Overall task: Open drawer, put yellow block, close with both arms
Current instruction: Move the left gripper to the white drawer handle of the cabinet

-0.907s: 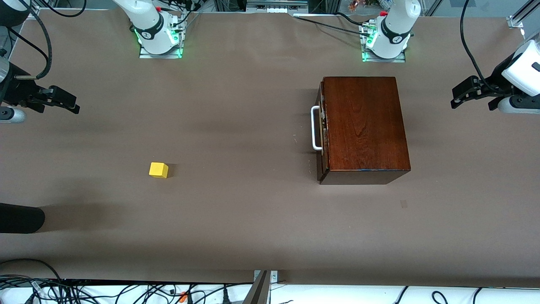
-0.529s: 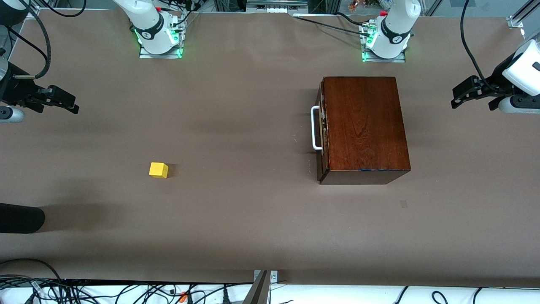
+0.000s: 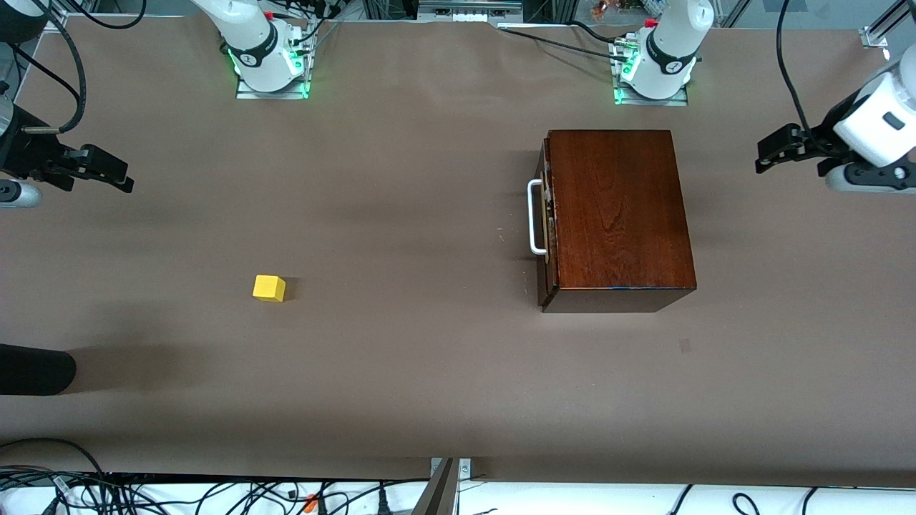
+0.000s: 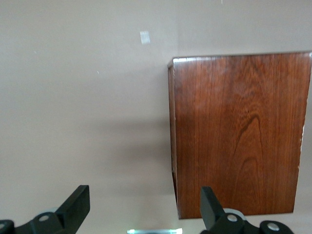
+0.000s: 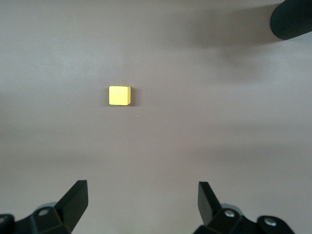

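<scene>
The dark mahogany box (image 3: 619,214) stands toward the left arm's end of the table. Its drawer front (image 3: 547,222) sits shut against it, and the white bar handle (image 3: 534,218) faces the right arm's end. The yellow block (image 3: 269,288) lies on the table toward the right arm's end. My left gripper (image 3: 791,157) is open and empty, up in the air beside the box's back end; its wrist view (image 4: 145,207) shows the box top (image 4: 239,131). My right gripper (image 3: 107,172) is open and empty, raised; its wrist view (image 5: 143,202) shows the block (image 5: 119,95).
A black cylinder end (image 3: 36,370) juts over the table edge at the right arm's end, nearer the camera than the block; it also shows in the right wrist view (image 5: 292,19). A small pale patch (image 3: 685,346) marks the brown table cover near the box.
My left gripper has shifted slightly toward the box and toward the arms' bases. My right gripper has barely moved. The block and the box are still.
</scene>
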You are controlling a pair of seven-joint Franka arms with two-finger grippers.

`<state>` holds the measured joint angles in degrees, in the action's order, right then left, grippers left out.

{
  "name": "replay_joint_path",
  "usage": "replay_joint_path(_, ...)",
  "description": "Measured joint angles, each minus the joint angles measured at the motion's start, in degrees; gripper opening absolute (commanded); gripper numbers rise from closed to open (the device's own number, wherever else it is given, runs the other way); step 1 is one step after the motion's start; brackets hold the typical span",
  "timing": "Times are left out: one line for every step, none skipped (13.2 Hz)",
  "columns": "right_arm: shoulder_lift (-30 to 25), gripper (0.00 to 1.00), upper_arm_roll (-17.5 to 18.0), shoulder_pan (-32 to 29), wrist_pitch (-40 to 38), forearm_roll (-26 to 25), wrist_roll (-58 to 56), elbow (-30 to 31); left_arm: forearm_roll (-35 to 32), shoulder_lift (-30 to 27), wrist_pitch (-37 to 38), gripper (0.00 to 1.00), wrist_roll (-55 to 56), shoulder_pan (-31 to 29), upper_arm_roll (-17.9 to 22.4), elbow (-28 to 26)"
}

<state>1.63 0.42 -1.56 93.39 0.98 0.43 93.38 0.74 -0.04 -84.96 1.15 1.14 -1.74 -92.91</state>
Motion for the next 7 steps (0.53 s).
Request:
replay_joint_path(0.00,1.00,0.00,0.00,0.00,0.00,0.00,0.00,0.00,0.39,0.91,1.00,-0.11,0.18,-0.47,0.02)
replay_joint_path(0.01,1.00,0.00,0.00,0.00,0.00,0.00,0.00,0.00,0.74,1.88,1.00,-0.31,0.40,-0.80,0.03)
replay_joint_path(0.02,1.00,0.00,0.00,-0.01,0.00,0.00,0.00,0.00,1.22,2.41,1.00,-0.50,0.52,-1.34,0.03)
replay_joint_path(0.04,1.00,0.00,0.00,-0.02,0.00,-0.01,0.00,0.04,2.11,2.43,1.00,-0.52,0.57,-2.44,0.04)
replay_joint_path(0.06,1.00,0.00,0.00,-0.03,-0.01,-0.02,0.00,0.07,3.52,1.34,1.00,-0.30,0.59,-4.39,0.06)
replay_joint_path(0.07,1.00,0.01,-0.01,-0.03,-0.01,-0.02,0.00,0.08,5.24,-1.62,1.00,0.69,0.62,-7.05,0.06)
replay_joint_path(0.08,1.00,0.01,-0.01,-0.03,-0.01,-0.02,-0.01,0.08,7.10,-4.84,1.00,2.74,0.74,-10.19,0.09)
